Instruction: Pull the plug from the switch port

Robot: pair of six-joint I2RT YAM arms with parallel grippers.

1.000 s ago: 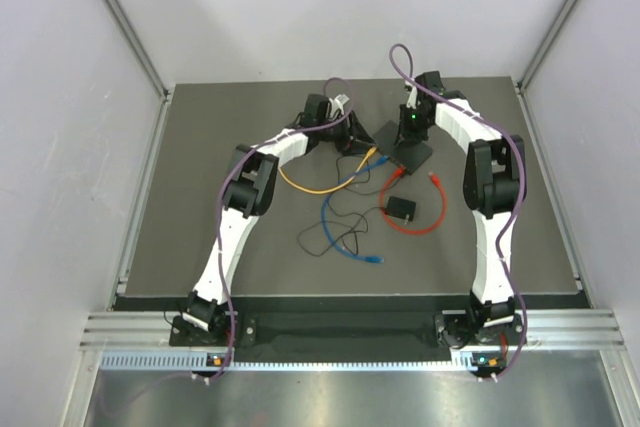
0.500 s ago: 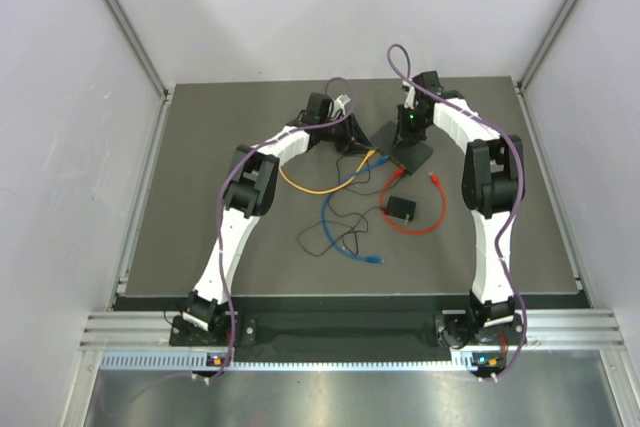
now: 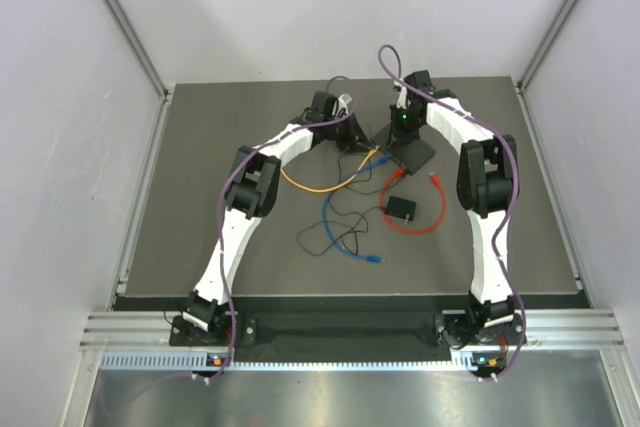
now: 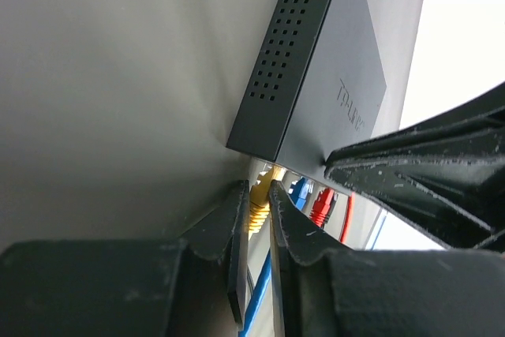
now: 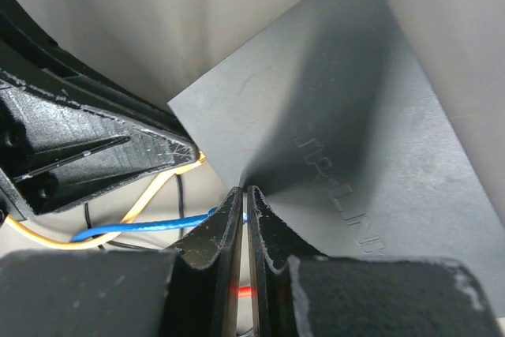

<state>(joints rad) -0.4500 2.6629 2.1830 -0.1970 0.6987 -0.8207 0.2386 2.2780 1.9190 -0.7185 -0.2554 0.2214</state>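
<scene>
The left hand (image 4: pixel 256 186) was pressed together on the yellow plug (image 4: pixel 258 209), its two fingers pinching the plug from either side right at the switch's socket edge. The plug sat in its port. The right hand (image 5: pixel 242 193) had its fingers drawn almost flush against each other, with nothing between them. Their tips rested on the flat top of the switch (image 5: pixel 347 140), close to its near-left edge.

The switch (image 3: pixel 413 153) lay on the far part of the dark surface (image 3: pixel 200 177), right of centre and turned at an angle, between the two hands. It was a flat matte-black box with a faint embossed logo on its top. One short side carried rows of small vent holes. Beside the yellow plug, a blue plug (image 4: pixel 298 190) and a red plug (image 4: pixel 321 206) also stood in the socket row. A yellow cable (image 3: pixel 310 187), a blue cable (image 3: pixel 335 222) and a red cable (image 3: pixel 415 228) trailed from there towards the near side. A small black power adapter (image 3: pixel 402 210) lay on the surface just near of the switch, inside the red cable's loop.
</scene>
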